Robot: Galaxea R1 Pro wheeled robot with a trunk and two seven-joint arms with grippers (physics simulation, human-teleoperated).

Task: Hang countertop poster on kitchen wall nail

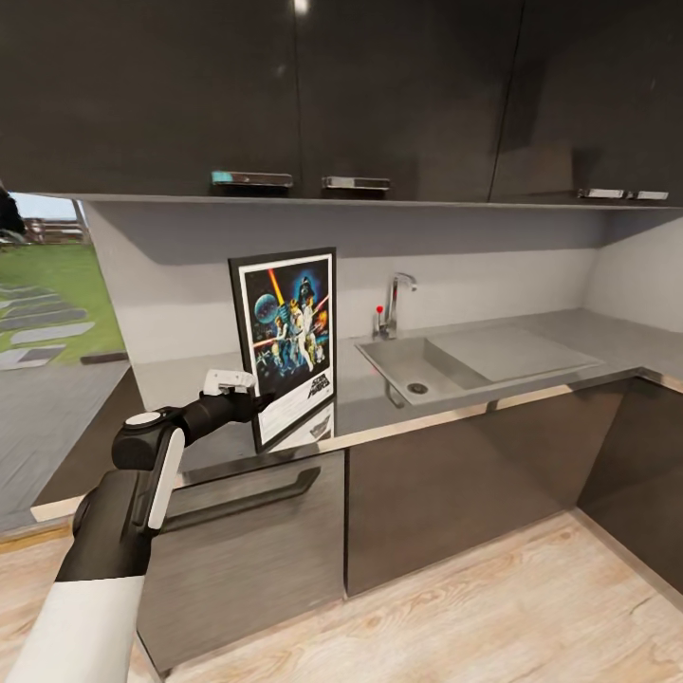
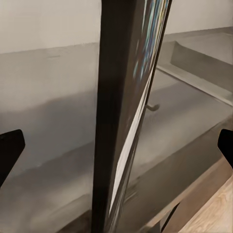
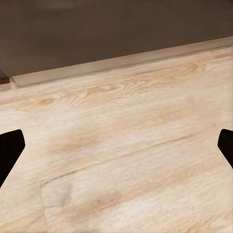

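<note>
Your one poster (image 1: pixel 286 343) is standing upright on the desk (image 1: pixel 531 327), roughly 9 o'clock from the sink (image 1: pixel 446 365), right at the front edge. Dark blue artwork, white border and thin black frame all face you in the head view.

Your left hand (image 1: pixel 245 394) is reaching in at the poster's left edge, low down near its bottom corner. In the left wrist view the fingertips (image 2: pixel 10 150) sit spread wide apart at the two sides of the picture, with the poster's black frame edge standing between them. They aren't clamped on it; there's clear desk showing on both sides of the frame.

Your right hand (image 3: pixel 116 145) is also spread apart, pointed down at the wooden floor (image 3: pixel 121 145), with a strip of dark cabinet base along the far side and nothing between its fingers.

Count-wise: one sink, one chrome tap (image 1: pixel 394 304) behind it at about 11 o'clock from the basin, and three dark upper cabinet doors (image 1: pixel 398 95) overhead. At 9 o'clock in the head view there's a window (image 1: pixel 47 285) onto a green lawn.
</note>
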